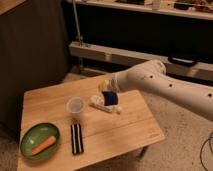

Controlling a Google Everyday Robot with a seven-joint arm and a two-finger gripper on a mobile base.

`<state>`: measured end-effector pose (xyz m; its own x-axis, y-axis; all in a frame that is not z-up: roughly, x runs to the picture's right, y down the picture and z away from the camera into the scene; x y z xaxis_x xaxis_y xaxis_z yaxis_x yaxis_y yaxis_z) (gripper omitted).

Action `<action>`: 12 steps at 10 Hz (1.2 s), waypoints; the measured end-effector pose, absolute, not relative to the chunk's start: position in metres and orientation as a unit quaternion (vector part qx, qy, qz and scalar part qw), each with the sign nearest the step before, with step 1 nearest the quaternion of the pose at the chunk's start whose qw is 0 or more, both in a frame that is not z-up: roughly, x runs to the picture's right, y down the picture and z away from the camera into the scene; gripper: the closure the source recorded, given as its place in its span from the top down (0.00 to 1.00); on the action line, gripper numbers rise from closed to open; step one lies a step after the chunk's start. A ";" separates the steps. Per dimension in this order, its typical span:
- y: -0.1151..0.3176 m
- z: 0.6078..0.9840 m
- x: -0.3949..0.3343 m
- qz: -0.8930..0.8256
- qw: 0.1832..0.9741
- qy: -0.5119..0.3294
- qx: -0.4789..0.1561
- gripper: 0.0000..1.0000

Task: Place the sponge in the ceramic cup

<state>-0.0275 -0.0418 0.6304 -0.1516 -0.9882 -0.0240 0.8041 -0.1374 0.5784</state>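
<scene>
The blue sponge [110,98] hangs above the wooden table [125,132], lifted off its top. My gripper [107,91], at the end of the white arm [160,82] that reaches in from the right, is shut on it. The pale ceramic cup [76,106] stands upright on the table to the left of the sponge, a short way off and lower down. I see nothing inside the cup.
A small white object [103,106] lies on the table just below the sponge. A black-and-white striped bar [76,138] lies near the front edge. A green plate [31,136] holding a carrot [43,145] sits at the front left. Dark shelving stands behind.
</scene>
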 end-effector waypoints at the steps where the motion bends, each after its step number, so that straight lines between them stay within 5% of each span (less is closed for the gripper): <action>1: -0.060 0.610 -0.058 -0.734 0.591 -0.231 0.242 0.30; 5: -0.105 0.593 -0.164 -0.750 0.493 -0.300 0.323 0.10; 12: -0.071 0.644 -0.193 -0.765 0.452 -0.315 0.335 0.10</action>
